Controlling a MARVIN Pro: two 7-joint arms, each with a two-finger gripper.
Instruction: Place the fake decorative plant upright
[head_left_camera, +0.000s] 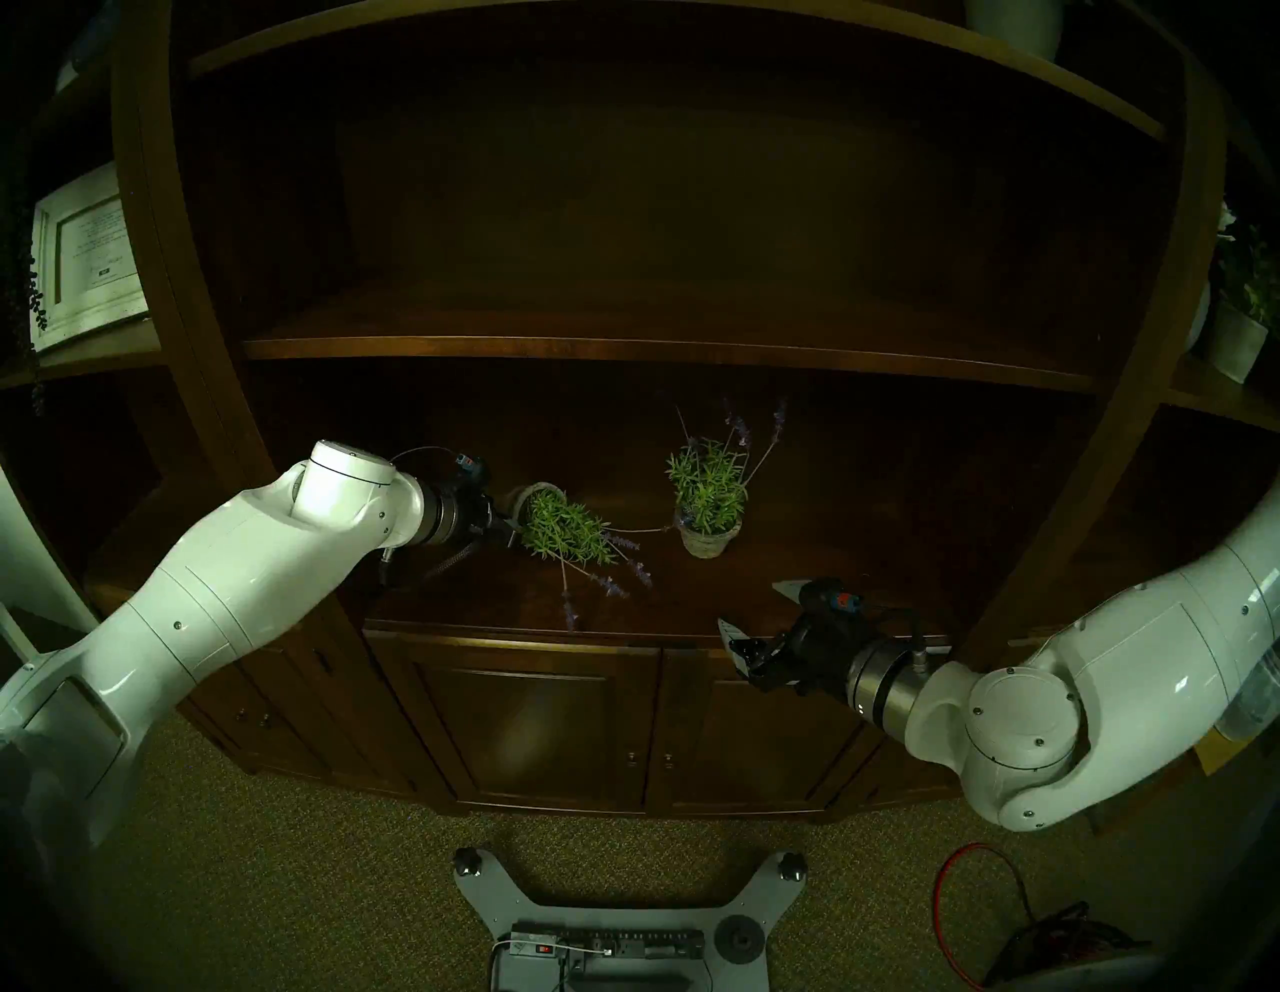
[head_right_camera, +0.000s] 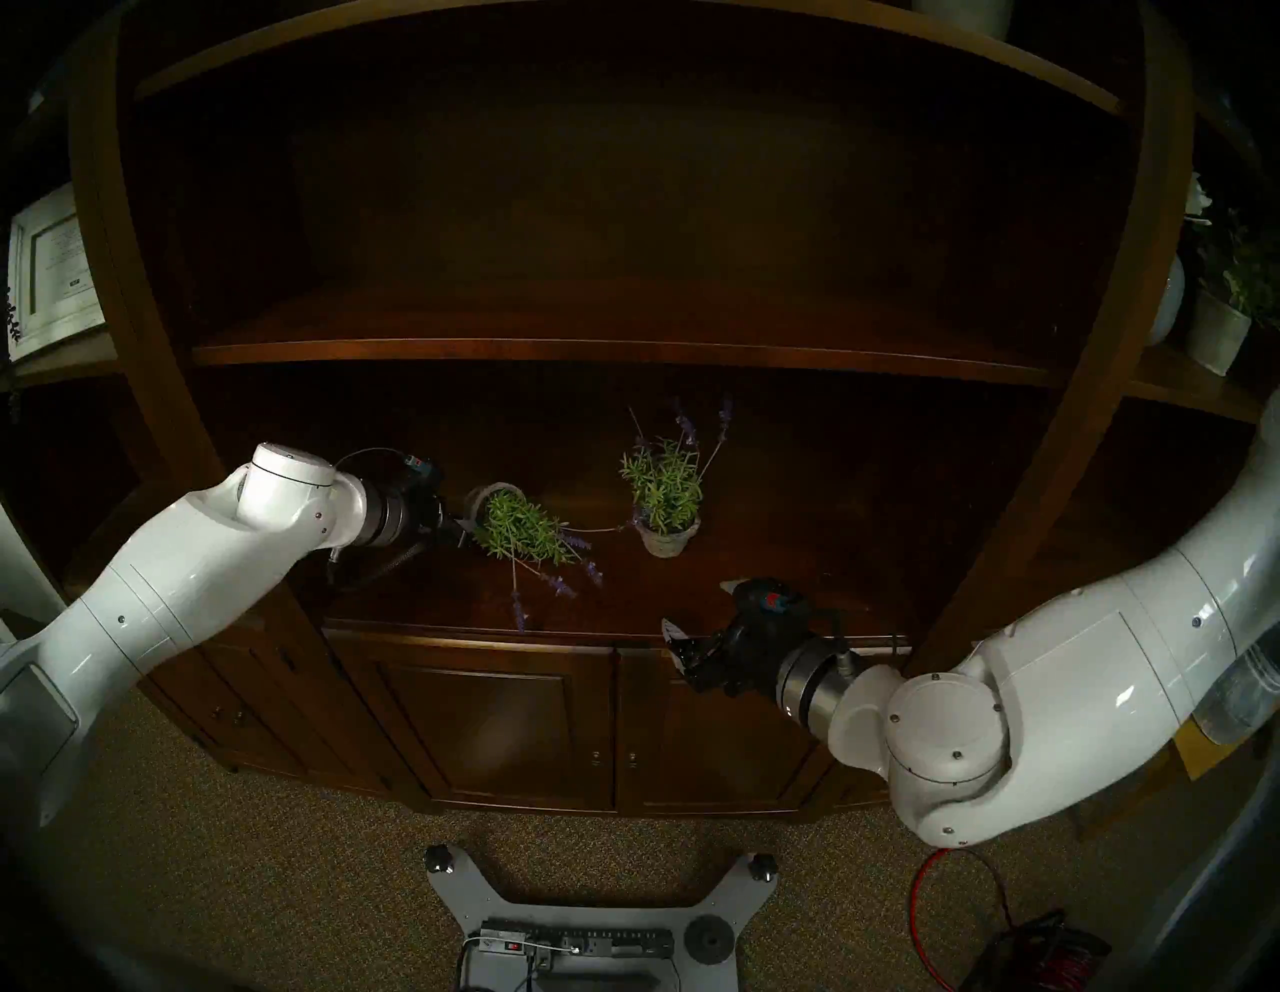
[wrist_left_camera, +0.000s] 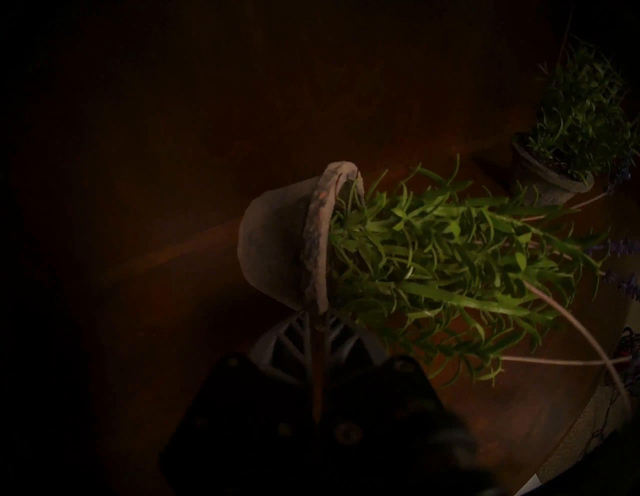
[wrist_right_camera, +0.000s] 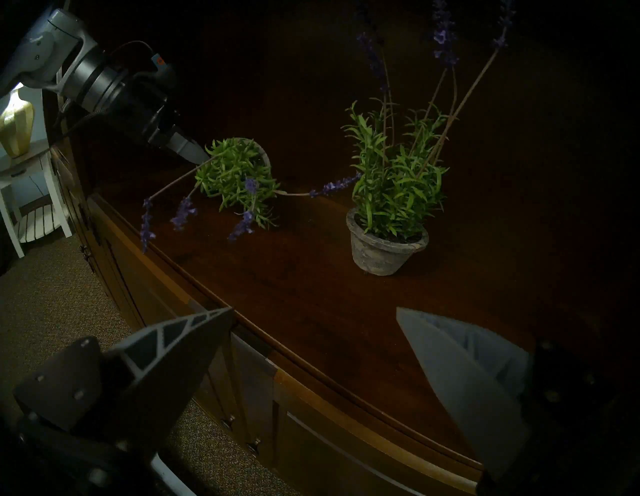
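Note:
The fake decorative plant (head_left_camera: 564, 530) (head_right_camera: 519, 530) lies tipped on its side on the dark wooden cabinet top (head_left_camera: 485, 596). Its grey pot (wrist_left_camera: 273, 242) points left and its green leaves (wrist_left_camera: 433, 249) and purple flower stems spread right. My left gripper (head_left_camera: 511, 533) (wrist_left_camera: 318, 317) is shut on the pot's rim at its near edge; the right wrist view shows it (wrist_right_camera: 199, 156) beside the plant (wrist_right_camera: 235, 173). My right gripper (head_left_camera: 755, 609) (wrist_right_camera: 313, 310) hangs open at the cabinet's front edge, right of the plant, holding nothing.
A second potted lavender (head_left_camera: 708, 499) (wrist_right_camera: 391, 194) stands upright just right of the tipped one, one flower stem reaching it. A shelf board (head_left_camera: 623, 346) runs overhead. Cabinet doors are below; a white frame (head_left_camera: 83, 256) and another potted plant (head_left_camera: 1240, 312) sit in the side bays.

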